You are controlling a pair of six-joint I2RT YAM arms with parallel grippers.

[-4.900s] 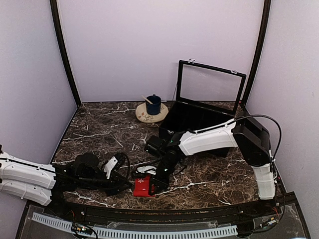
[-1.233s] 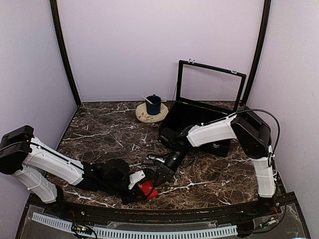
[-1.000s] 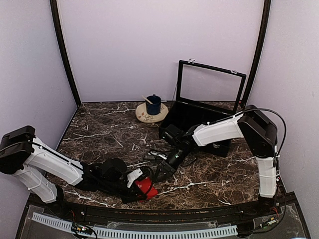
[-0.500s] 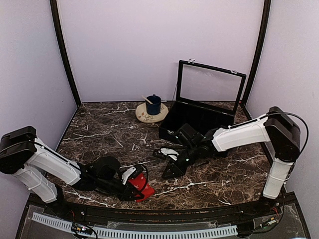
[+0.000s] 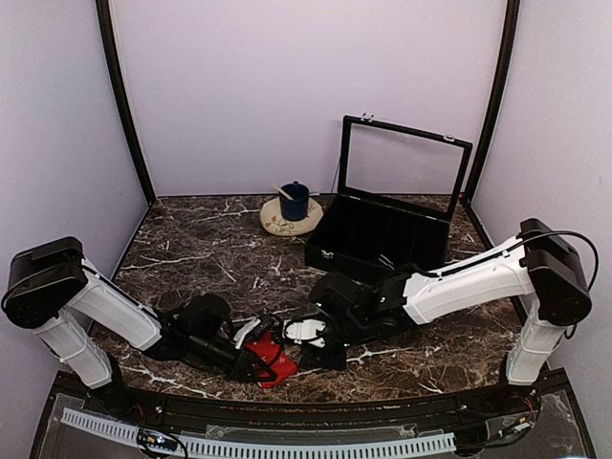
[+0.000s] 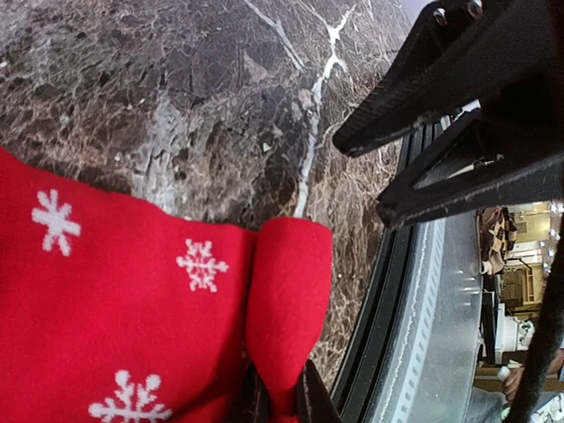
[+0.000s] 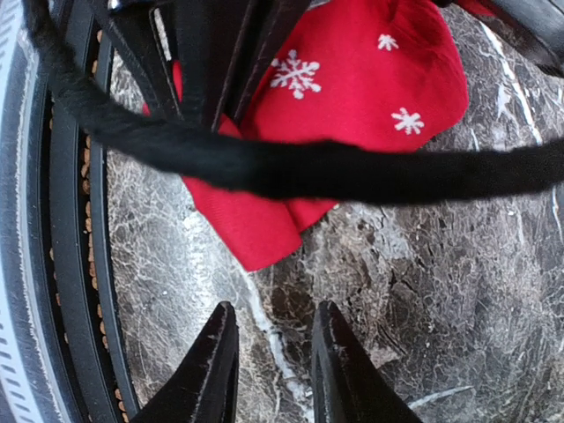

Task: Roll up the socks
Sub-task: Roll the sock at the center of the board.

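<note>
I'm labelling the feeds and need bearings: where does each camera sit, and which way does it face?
Top external: above and behind the robot, looking down on the table; both arms show.
Left wrist: on the left arm, looking along the left hand pinching the red sock.
Right wrist: on the right arm, looking down past the open right hand at the table.
All three share the red sock.
</note>
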